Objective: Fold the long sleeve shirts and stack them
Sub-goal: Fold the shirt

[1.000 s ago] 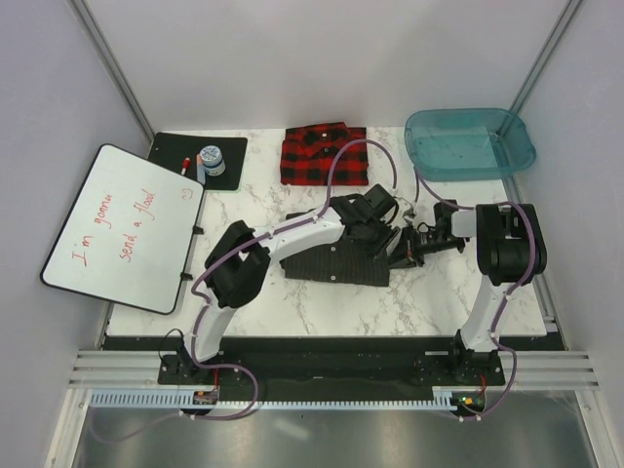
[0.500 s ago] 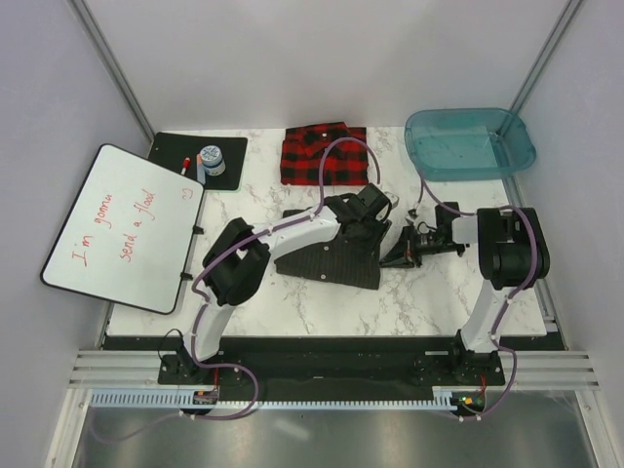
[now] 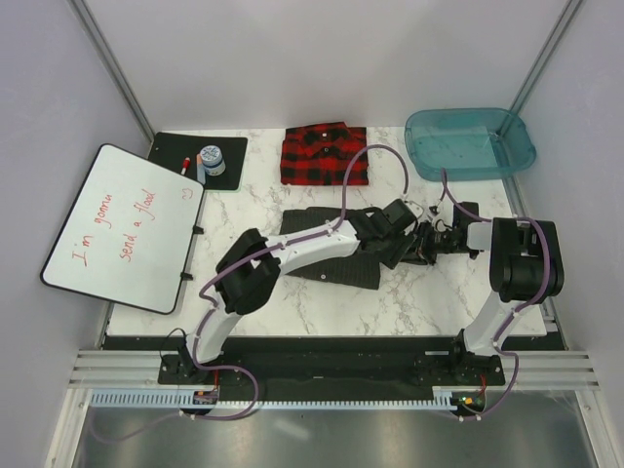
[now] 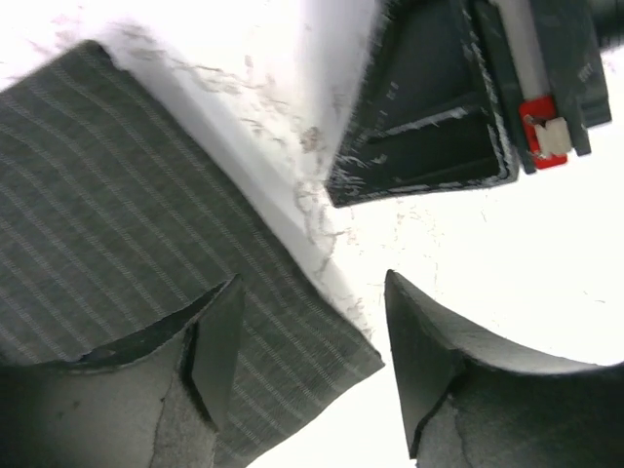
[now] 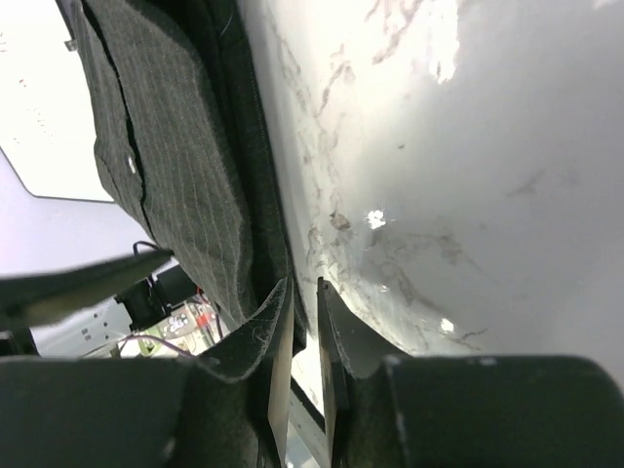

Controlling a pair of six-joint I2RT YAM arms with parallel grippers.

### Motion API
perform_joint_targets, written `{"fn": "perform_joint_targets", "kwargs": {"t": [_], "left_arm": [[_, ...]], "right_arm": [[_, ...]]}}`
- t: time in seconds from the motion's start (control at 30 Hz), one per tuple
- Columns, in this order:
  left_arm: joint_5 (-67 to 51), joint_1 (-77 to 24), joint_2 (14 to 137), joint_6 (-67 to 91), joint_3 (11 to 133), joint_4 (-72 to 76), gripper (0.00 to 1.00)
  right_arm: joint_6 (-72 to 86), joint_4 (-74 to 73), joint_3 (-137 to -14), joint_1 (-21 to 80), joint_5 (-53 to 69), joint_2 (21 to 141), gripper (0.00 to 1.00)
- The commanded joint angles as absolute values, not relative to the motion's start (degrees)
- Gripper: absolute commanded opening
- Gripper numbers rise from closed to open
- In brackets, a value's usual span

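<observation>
Across the marble bench (image 3: 409,302), a whiteboard (image 3: 122,229) overhangs the left edge and a teal tub (image 3: 468,146) sits at the far right corner. A folded red-and-black plaid shirt (image 3: 324,156) lies at the middle of the far edge. A dark pinstriped shirt (image 3: 343,271) lies mid-bench, just in front of it. The left hand (image 4: 312,292) hovers over that shirt's right corner, fingers wide, holding nothing. The right hand (image 5: 304,292) sits low just beside the shirt's right edge, fingers narrowly parted and empty.
</observation>
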State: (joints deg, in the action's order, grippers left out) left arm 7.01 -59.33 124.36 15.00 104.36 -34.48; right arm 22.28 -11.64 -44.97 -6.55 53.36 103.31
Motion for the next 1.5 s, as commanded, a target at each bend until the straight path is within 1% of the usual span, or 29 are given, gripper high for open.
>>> {"fn": "perform_joint_targets", "kwargs": {"t": [0.0,0.17,0.27,0.3,0.37,0.4,0.53,0.57,0.6,0.63,0.7,0.73,0.77,0.83,0.87,0.93,0.97,1.0,1.17,1.47], "left_arm": [[13.4,-61.2,127.9,13.0,107.5,-37.3,0.62],[15.1,-61.1,130.7,12.7,109.4,-40.2,0.54],[15.0,-60.8,131.1,13.0,110.3,-40.7,0.44],[14.9,-60.7,130.7,13.3,110.4,-40.7,0.37],[14.0,-60.5,129.3,13.6,110.2,-40.5,0.32],[13.5,-60.4,128.7,13.6,110.0,-40.3,0.27],[10.4,-60.4,125.8,13.7,109.2,-39.7,0.25],[10.0,-60.4,125.1,13.6,108.9,-39.7,0.26],[9.8,-60.4,124.7,13.4,108.5,-39.6,0.3],[9.6,-60.4,124.5,13.3,108.3,-39.6,0.32],[8.8,-60.1,124.3,13.2,107.5,-39.8,0.31],[8.4,-59.9,124.2,12.9,107.2,-39.8,0.27],[8.0,-59.7,124.2,12.8,107.0,-39.6,0.14],[6.8,-59.0,124.5,12.7,106.9,-39.7,0.03],[6.2,-58.7,124.6,12.7,106.5,-39.8,0.02],[5.5,-58.4,124.8,12.7,106.7,-39.8,0.02],[4.7,-58.2,124.7,13.0,106.9,-39.7,0.11],[3.9,-58.4,125.0,13.1,107.2,-39.7,0.16],[3.7,-58.6,126.2,13.6,108.7,-39.6,0.32],[4.7,-58.6,129.8,13.4,109.9,-39.7,0.33]], "right_arm": [[24.1,-9.8,-43.9,-7.5,51.7,102.0,0.23],[24.3,-9.4,-43.8,-7.6,52.3,102.4,0.23],[24.6,-9.1,-43.7,-7.6,53.1,103.4,0.23],[24.7,-8.9,-43.6,-7.6,53.3,103.5,0.23],[25.2,-7.8,-43.4,-7.6,54.2,103.6,0.23],[25.8,-7.4,-43.2,-7.6,54.6,103.7,0.23],[26.5,-6.5,-43.2,-6.9,55.6,104.2,0.23],[26.5,-6.2,-43.2,-6.9,55.8,104.3,0.23],[26.8,-6.1,-43.3,-6.7,56.3,104.5,0.23],[26.8,-6.1,-43.5,-6.3,56.3,104.5,0.23],[27.2,-5.7,-43.4,-6.2,56.5,104.5,0.23],[27.4,-5.5,-43.4,-6.1,56.6,104.5,0.23],[27.3,-5.4,-43.4,-6.1,56.5,104.5,0.23],[27.7,-5.3,-43.3,-6.0,56.9,104.5,0.23],[27.7,-5.0,-43.2,-5.9,56.9,104.5,0.23],[27.9,-4.8,-43.2,-5.9,56.8,104.5,0.24],[28.1,-4.7,-43.2,-5.8,56.9,104.6,0.24],[28.1,-4.7,-43.2,-5.8,56.9,104.6,0.24],[28.0,-4.7,-43.2,-5.8,56.9,104.5,0.24],[28.3,-4.7,-43.1,-5.9,57.0,104.9,0.25]]}}
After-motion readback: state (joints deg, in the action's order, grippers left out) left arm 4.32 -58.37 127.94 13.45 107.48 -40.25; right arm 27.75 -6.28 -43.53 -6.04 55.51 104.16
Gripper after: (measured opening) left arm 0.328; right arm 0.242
